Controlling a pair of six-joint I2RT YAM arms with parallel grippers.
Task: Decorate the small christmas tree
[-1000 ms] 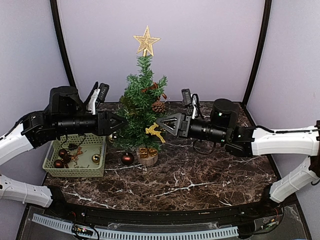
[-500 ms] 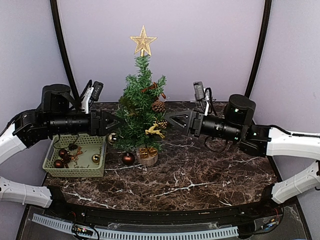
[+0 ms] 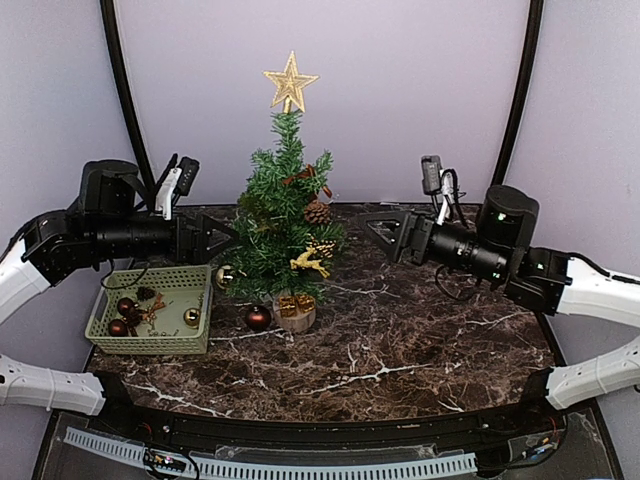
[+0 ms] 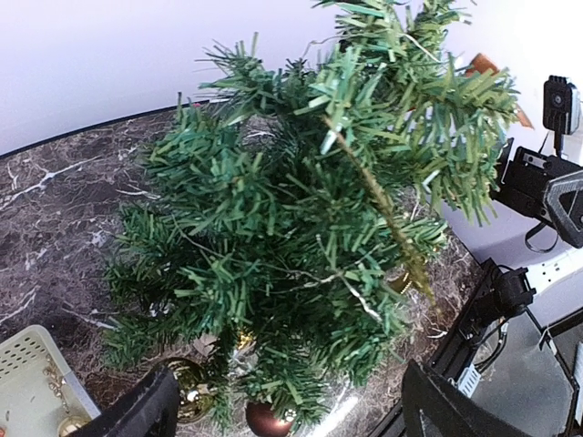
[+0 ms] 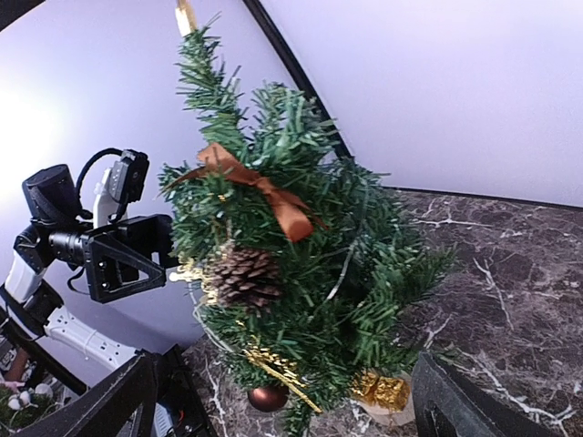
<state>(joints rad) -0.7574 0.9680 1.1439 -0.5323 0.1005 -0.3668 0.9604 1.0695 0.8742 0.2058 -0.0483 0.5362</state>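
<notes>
The small christmas tree (image 3: 282,225) stands at mid-table on a pale wooden stump (image 3: 295,320), topped by a gold star (image 3: 291,80). On it hang a brown bow (image 5: 273,193), a pine cone (image 3: 317,212), a gold reindeer (image 3: 310,263), a gold gift (image 5: 383,390) and a gold bauble (image 3: 226,277). My left gripper (image 3: 226,239) hovers just left of the tree, open and empty, branches (image 4: 301,237) filling its view. My right gripper (image 3: 374,224) hangs to the tree's right, farther off, open and empty. In the wrist views, left gripper (image 4: 290,382) and right gripper (image 5: 287,364) frame the tree.
A green basket (image 3: 105,312) at the left holds several small ornaments, among them brown and gold baubles. A brown bauble (image 3: 257,318) lies on the dark marble table (image 3: 400,350) beside the stump. Grey walls and black posts close off the back.
Both arms have drawn back from the tree, left arm leftward, right arm rightward and farther. Both pairs of jaws have spread wider. The gold reindeer stays on its branch.
</notes>
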